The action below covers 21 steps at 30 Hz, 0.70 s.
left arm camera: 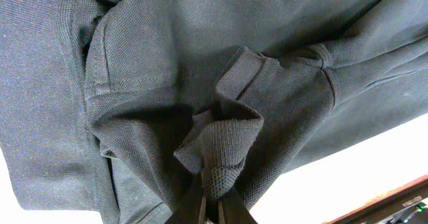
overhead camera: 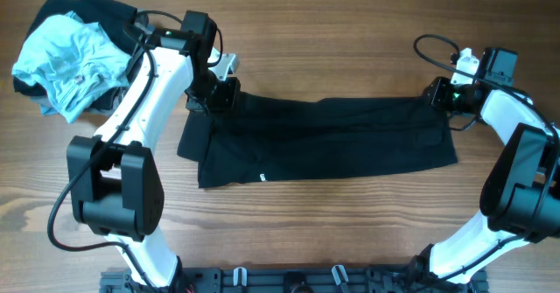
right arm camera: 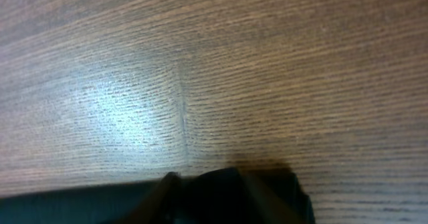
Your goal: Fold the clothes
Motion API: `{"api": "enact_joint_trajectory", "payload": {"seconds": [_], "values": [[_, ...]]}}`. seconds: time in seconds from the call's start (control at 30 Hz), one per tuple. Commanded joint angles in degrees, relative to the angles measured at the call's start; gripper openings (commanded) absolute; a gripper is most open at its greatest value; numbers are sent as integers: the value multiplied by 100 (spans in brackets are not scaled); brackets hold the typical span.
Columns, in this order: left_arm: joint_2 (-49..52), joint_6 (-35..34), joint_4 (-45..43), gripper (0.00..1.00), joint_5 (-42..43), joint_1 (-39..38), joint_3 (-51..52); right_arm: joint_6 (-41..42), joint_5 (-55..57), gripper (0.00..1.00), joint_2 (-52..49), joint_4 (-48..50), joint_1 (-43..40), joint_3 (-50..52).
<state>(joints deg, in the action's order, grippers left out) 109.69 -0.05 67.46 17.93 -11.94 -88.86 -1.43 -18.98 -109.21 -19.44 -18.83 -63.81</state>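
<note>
Cloth (overhead camera: 324, 140) lies long across the desk (overhead camera: 350, 31), left tool (overhead camera: 217, 96) pinching one end, right tool (overhead camera: 438, 94) closing on the other.

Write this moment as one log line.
left gripper: shut on black garment | right gripper: closing on black garment | garment: stretched between both

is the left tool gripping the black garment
Yes, the left wrist view shows a bunch of the black garment pinched in the left tool.
</note>
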Motion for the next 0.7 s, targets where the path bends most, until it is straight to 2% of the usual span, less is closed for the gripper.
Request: {"api": "enact_joint_trajectory", "payload": {"seconds": [0.0,0.03,0.07,0.1,0.13,0.2,0.27,0.3,0.33,0.47,0.57,0.67], "values": [[-160,92,-46,4,111,17,-9,-11,129,22,-109,-50,39,46],[-160,92,-48,4,109,17,-9,-11,190,30,-109,-57,39,46],[-160,92,-48,4,109,17,-9,-63,188,48,-111,-63,39,46],[-160,92,-48,4,109,17,-9,-245,186,52,-109,-76,39,46],[-160,92,-48,4,111,17,-9,-396,186,50,-111,-120,39,46],[-160,92,-46,4,109,17,-9,-581,186,40,-111,-256,39,46],[-160,92,-46,4,109,17,-9,-608,186,24,-111,-326,39,46],[-160,92,-48,4,111,17,-9,-605,188,11,-109,-308,39,46],[-160,92,-42,4,109,17,-9,-581,186,4,-105,-310,13,9],[-160,94,-50,4,109,20,-9,-138,160,4,31,-358,-170,-313],[-192,94,-81,4,109,17,-11,-122,-409,4,295,-356,-304,-468],[-361,92,-151,4,111,17,-11,-157,-511,4,400,-468,-304,-466]]}}
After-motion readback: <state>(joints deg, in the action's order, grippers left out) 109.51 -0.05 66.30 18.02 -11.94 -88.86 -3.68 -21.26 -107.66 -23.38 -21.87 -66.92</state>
